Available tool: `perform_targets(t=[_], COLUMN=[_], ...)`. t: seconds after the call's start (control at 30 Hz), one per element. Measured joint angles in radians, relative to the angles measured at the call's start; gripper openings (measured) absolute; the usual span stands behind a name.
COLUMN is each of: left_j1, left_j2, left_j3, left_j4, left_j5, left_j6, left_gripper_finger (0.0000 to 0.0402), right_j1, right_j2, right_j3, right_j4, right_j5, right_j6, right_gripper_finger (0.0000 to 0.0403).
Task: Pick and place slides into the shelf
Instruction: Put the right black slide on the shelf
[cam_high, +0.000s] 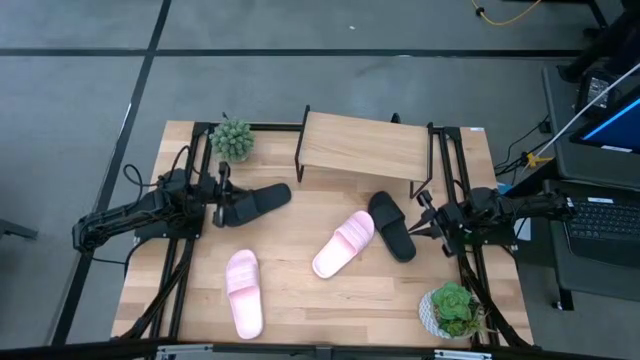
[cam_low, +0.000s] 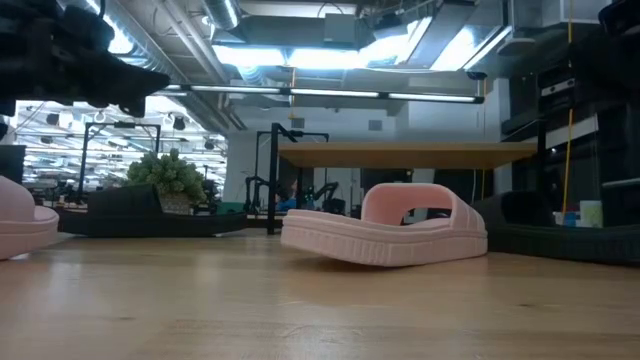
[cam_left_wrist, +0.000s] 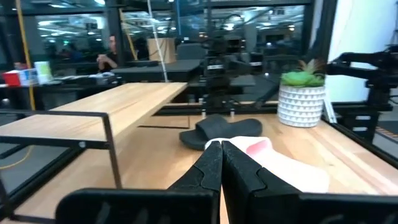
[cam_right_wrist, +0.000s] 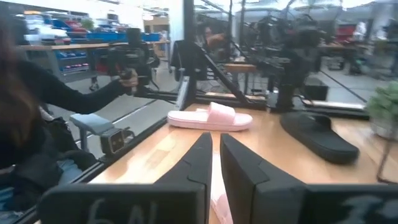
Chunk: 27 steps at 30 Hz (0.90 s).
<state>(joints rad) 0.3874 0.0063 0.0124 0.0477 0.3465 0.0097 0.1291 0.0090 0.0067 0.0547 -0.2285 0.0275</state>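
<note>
Both pincers hang empty above the tabletop; all four slides lie loose and the shelf holds nothing.

The right pincer (cam_high: 420, 222) hovers with its fingers a narrow gap apart, clamped on nothing, and a black slide (cam_high: 392, 225) lies just beside its tips. Just beyond that lies a pink slide (cam_high: 344, 244), its end touching the black one. Farther out, well apart from the pincer, the second pink slide (cam_high: 243, 292) lies alone. The left pincer (cam_high: 224, 199) is pressed together and empty, right at the second black slide (cam_high: 258, 203). The shelf (cam_high: 362, 145) stands behind, between both arms. A likely risk: the narrow gap may fail to straddle the black slide's strap and shove it into the pink one, or a lifted slide may clip the shelf's frame.
</note>
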Motion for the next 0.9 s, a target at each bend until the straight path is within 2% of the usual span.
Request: perform_targets(t=[0.13,0.27,0.47,0.77,0.9], left_j1=[0.000,0.000,0.000,0.000,0.000], left_j2=[0.017,0.054,0.145,0.309,0.374], left_j3=[0.000,0.002,0.072,0.197,0.232], left_j4=[0.001,0.024,0.027,0.005,0.004], left_j5=[0.013,0.002,0.000,0.000,0.000], left_j6=[0.019,0.027,0.053,0.070,0.104], left_gripper_finger=[0.0000,0.0000,0.0000,0.0000,0.0000], right_j1=[0.000,0.000,0.000,-0.001,-0.001], right_j2=[0.014,0.036,0.113,0.307,0.419], right_j3=[0.000,0.026,0.113,0.269,0.353], right_j4=[-0.008,-0.012,-0.020,-0.101,-0.158], right_j5=[0.074,0.153,0.196,0.292,0.299], right_j6=[0.016,0.019,-0.019,-0.037,-0.037], right_gripper_finger=[0.0006,0.0005,0.0003,0.0002,0.0001])
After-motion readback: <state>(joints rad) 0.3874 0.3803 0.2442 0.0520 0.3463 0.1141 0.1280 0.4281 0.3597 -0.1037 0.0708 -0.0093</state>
